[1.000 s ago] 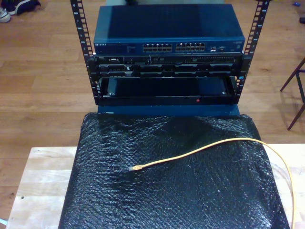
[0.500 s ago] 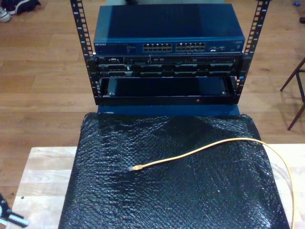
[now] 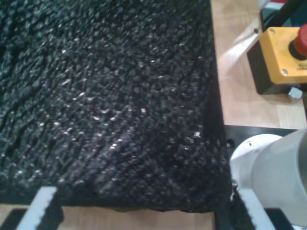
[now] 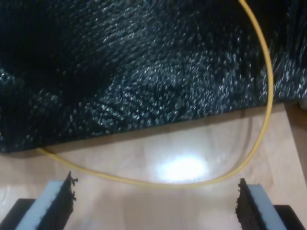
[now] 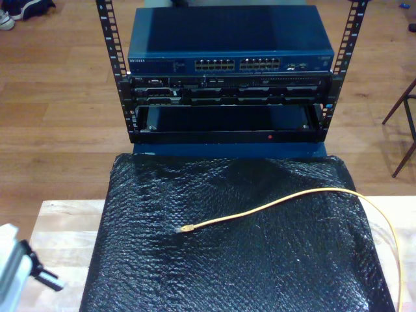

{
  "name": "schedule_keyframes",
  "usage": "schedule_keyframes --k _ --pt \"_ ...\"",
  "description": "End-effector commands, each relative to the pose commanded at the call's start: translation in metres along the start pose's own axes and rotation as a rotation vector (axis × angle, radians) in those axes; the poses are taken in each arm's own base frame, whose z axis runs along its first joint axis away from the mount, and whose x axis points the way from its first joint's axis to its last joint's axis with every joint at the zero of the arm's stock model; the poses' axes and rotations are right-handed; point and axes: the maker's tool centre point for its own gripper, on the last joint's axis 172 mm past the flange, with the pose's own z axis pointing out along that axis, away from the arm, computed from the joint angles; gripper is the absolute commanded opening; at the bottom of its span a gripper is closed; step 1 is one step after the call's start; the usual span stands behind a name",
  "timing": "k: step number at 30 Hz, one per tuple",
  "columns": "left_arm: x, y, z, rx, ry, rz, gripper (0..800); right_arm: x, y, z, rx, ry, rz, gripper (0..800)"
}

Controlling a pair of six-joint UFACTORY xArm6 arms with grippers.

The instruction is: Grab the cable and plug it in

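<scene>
At the exterior view's left edge an arm (image 5: 16,270) rises over the wooden table (image 5: 62,227); which arm it is I cannot say. One black mat (image 5: 227,260) covers the table, and one cable (image 5: 273,205) lies on it, its plug (image 5: 184,229) near the middle, the cord running off the exterior view's right. Behind stands one rack (image 5: 227,78) holding a blue switch (image 5: 227,39) above two panels.

My first gripper (image 3: 144,213) is spread wide over the mat, with one yellow button box (image 3: 280,55) nearby. My second gripper (image 4: 156,201) is likewise spread, empty, over a cable loop on bare wood.
</scene>
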Motion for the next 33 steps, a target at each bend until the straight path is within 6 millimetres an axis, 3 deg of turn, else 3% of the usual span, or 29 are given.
schedule_keyframes --k 7,13,20,33 --pt "0.0 -0.005 0.007 -0.018 -0.007 -0.004 800 0.036 0.024 0.021 -0.011 -0.05 -0.042 798" --pt "-0.001 -0.005 0.006 -0.015 -0.011 -0.002 800 0.08 0.034 0.048 0.023 -0.066 -0.078 798" --pt "0.0 -0.005 0.004 -0.011 -0.012 0.0 800 0.113 0.034 0.078 0.06 -0.078 -0.099 798" --pt "-0.001 -0.005 0.005 -0.013 -0.009 -0.004 800 0.161 0.022 0.106 0.088 -0.09 -0.139 798"
